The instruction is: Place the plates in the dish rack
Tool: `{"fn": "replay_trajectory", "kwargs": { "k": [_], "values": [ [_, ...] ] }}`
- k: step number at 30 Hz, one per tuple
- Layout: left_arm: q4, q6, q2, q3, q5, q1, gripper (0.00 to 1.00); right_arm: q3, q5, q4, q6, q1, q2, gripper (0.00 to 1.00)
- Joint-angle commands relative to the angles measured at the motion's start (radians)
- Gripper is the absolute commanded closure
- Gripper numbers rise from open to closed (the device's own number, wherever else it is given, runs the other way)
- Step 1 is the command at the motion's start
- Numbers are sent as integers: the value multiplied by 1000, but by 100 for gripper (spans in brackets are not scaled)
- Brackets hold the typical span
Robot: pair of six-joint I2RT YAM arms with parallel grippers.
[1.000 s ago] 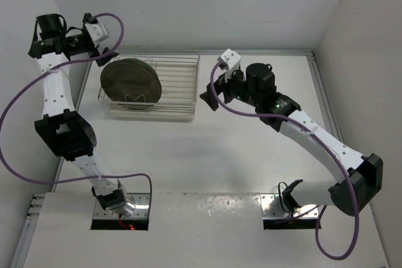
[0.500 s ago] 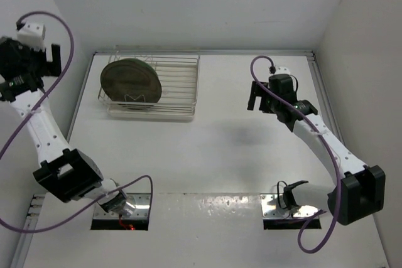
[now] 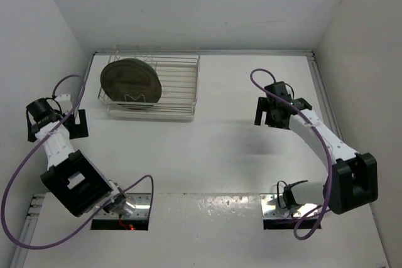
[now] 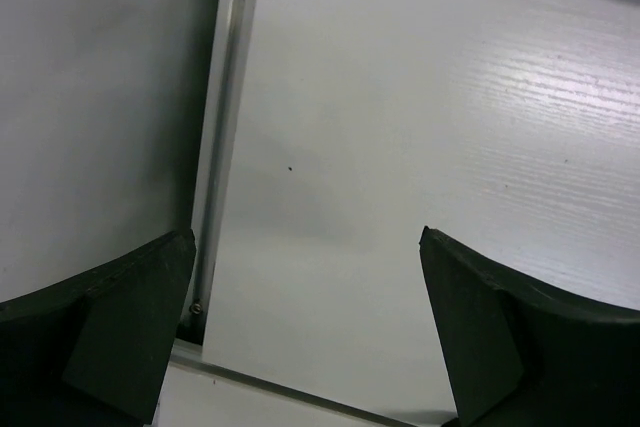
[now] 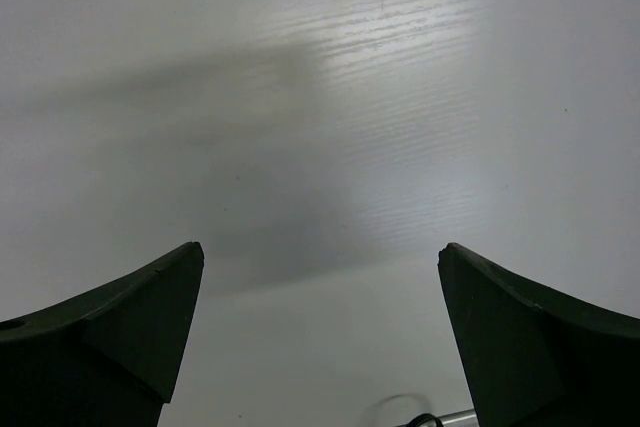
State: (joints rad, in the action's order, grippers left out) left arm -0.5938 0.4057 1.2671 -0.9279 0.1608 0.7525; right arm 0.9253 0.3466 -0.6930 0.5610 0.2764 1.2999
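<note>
The wire dish rack [image 3: 180,87] stands at the back left of the table. The large dark brown plate [image 3: 130,83] stands on edge in its left half. A thin pale rim [image 3: 149,61] shows just behind the brown plate; I cannot tell if it is a mint-green plate. No plate lies on the table. My left gripper [image 3: 54,131] is open and empty, low at the table's left edge, in front of the rack; its wrist view [image 4: 307,242] shows bare table, the left wall and the metal strip. My right gripper [image 3: 268,118] is open and empty over the right half [image 5: 320,247].
A metal strip [image 4: 225,117] runs along the table's left edge beside the grey wall. White walls close in the left, back and right. The arm bases [image 3: 119,205] sit at the near edge.
My left arm has swung down from high by the left wall to low at the table's left edge. My right arm has pulled back right, away from the rack. The plates and rack have not moved.
</note>
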Motion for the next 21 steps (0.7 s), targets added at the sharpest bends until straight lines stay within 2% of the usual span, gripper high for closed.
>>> {"fn": "replay_trajectory", "kwargs": {
  "k": [1,18,21],
  "values": [
    [54,-13,-52,-22,13,-5,1,64,-15,-57,-24,-3,25,0],
    [54,-4,-41,-40,59,-15,1,-29,-100,18,-21,-5,-74,0],
    [54,5,-32,-40,69,-15,1,-69,-139,73,-15,-3,-120,0]
  ]
}}
